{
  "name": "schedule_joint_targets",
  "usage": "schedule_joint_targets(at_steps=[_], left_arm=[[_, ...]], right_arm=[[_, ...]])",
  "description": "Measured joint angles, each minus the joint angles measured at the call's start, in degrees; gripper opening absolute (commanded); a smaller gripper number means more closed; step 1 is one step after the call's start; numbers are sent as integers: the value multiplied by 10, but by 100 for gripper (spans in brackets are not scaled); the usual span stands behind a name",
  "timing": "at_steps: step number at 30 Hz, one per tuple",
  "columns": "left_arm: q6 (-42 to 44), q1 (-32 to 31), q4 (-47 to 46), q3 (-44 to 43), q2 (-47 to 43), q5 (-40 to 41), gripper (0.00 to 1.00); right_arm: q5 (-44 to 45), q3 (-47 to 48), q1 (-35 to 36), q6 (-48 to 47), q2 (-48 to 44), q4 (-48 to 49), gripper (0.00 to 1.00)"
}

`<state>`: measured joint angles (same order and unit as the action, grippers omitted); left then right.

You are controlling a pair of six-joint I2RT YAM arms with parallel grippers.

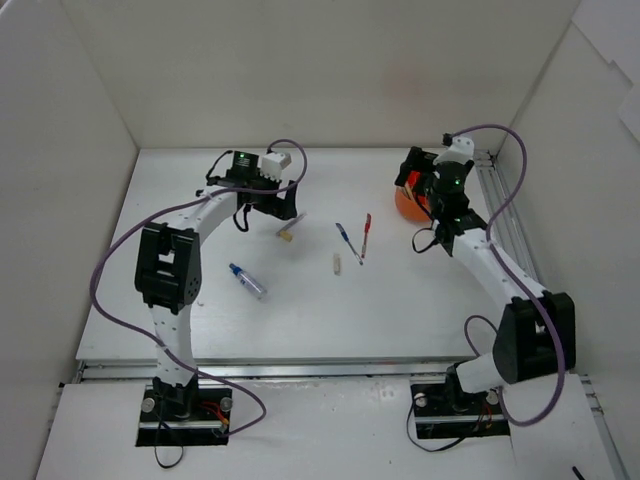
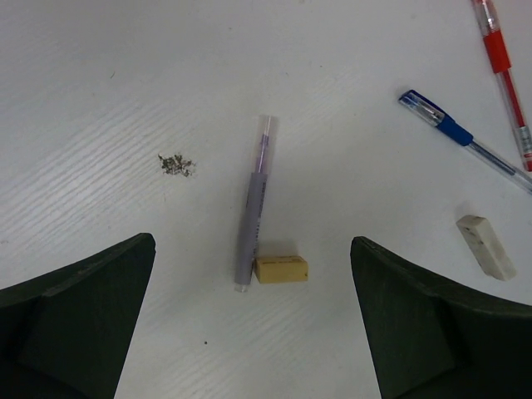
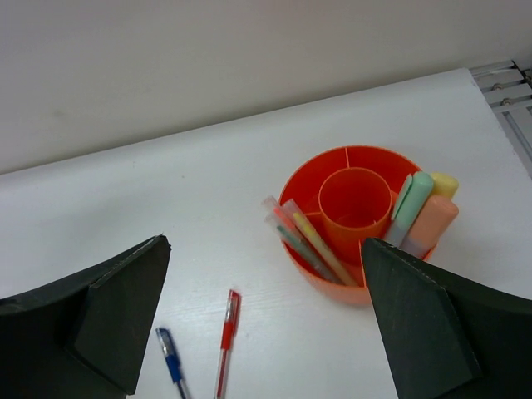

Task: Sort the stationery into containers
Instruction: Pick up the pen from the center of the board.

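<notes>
1. White table (image 1: 400, 310): orange pot (image 3: 349, 154) stands far right, with highlighters (image 3: 432, 220) inside.
2. Right gripper (image 3: 264, 243) is spread wide and empty, at the pot.
3. Left gripper (image 2: 253, 241) is wide, straddling grey pen (image 2: 252, 212) and beige eraser (image 2: 281, 268).

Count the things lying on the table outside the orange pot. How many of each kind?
Pens: 3 (blue pen, red pen, grey-purple pen)
Erasers: 2 (yellowish eraser, white eraser)
Clear tube with blue cap: 1
Total: 6 in view
</notes>
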<state>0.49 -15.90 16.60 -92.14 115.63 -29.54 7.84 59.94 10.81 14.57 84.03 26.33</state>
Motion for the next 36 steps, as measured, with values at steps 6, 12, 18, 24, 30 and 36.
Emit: schedule_joint_targets(at_steps=[6,12,18,24,30,36], left_arm=[[28,-22,46,-61,56,45,100],[34,-27,93,-121,117,79,90],[40,-43,123,-157,158,132,76],[45,-68,140,-162,162,152,42],[40,-70,142,-176,170,159,0],[39,-70,145,-182,172,158,0]], right_arm=[[-17,-71,5,25,-102,-51,98],[-17,-129,9,41,-176,-95,98],[-13,-164,9,50,-245,-122,98],[-7,-185,9,62,-285,-135,98],[-8,-200,9,69,-304,-146,98],[-17,-207,9,79,-323,-155,98]])
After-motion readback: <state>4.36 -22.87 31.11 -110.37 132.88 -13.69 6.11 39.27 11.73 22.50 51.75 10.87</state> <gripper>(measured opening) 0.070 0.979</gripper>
